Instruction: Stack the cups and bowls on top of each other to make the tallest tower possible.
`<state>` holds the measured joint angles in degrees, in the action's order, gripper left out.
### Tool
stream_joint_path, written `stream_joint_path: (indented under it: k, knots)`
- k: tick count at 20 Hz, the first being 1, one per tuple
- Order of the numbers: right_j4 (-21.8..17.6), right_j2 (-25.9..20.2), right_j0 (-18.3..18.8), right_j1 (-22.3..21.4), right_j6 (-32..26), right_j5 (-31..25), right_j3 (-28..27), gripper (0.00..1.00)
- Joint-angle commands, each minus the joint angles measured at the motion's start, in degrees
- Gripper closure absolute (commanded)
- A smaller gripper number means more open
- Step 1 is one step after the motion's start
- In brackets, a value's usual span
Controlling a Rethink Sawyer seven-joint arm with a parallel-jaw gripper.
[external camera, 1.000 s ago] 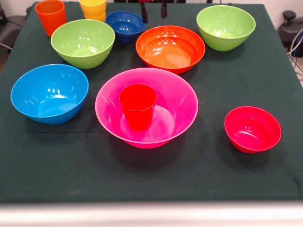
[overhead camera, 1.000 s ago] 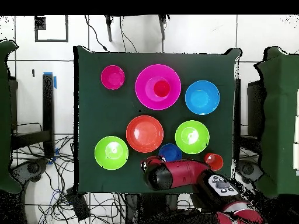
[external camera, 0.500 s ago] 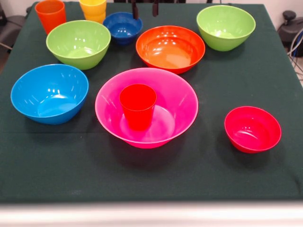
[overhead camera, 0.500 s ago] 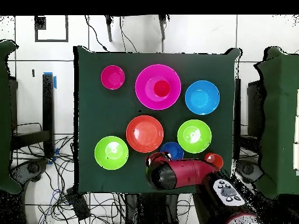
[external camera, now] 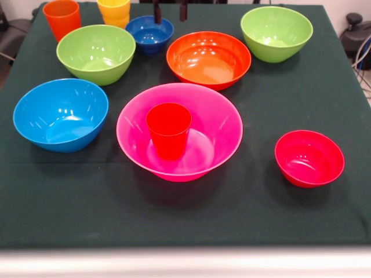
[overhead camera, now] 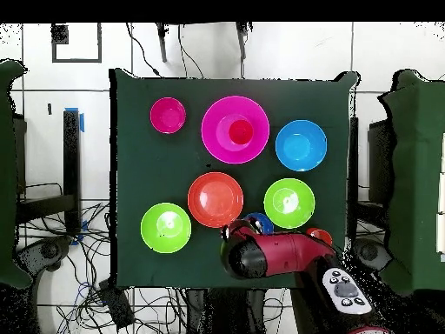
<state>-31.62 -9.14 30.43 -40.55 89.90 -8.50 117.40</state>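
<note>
Pincer [external camera: 169, 10] tips apart, empty, above dark blue bowl [external camera: 150, 33]; overhead, arm [overhead camera: 278, 257] hides them.

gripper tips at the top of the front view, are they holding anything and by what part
Nothing is held. The tool shows only as two dark fingertips spread apart, one above the far rim of the small dark blue plastic bowl, with nothing between them.

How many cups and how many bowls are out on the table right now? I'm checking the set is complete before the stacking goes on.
Cups: 3 (red, orange, yellow)
Bowls: 7 (pink, orange, lime green and, light blue, dark blue, small red)
Total: 10
</note>
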Motion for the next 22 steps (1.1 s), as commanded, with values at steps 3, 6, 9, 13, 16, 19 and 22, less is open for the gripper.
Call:
stream_joint_path:
  k: [3,6,9,13,16,19,22]
  knots:
    - [-2.1,-2.4,-1.7,3.4,2.9,-1.4,-6.3,0.0]
    - [-2.4,-1.4,-2.5,6.2,4.1,0.8,-7.4,0.0]
    - [-2.5,-0.7,-3.0,7.0,4.4,1.0,-8.0,0.0]
    - [-2.4,-0.9,-2.6,8.9,3.9,0.9,-9.4,0.0]
    - [-2.3,-1.3,-2.1,10.7,3.7,1.0,-10.5,0.0]
    - [-2.2,-1.4,-2.0,11.4,3.8,1.0,-10.7,0.0]
    - [-2.2,-1.3,-1.9,11.7,3.9,1.2,-10.7,0.0]
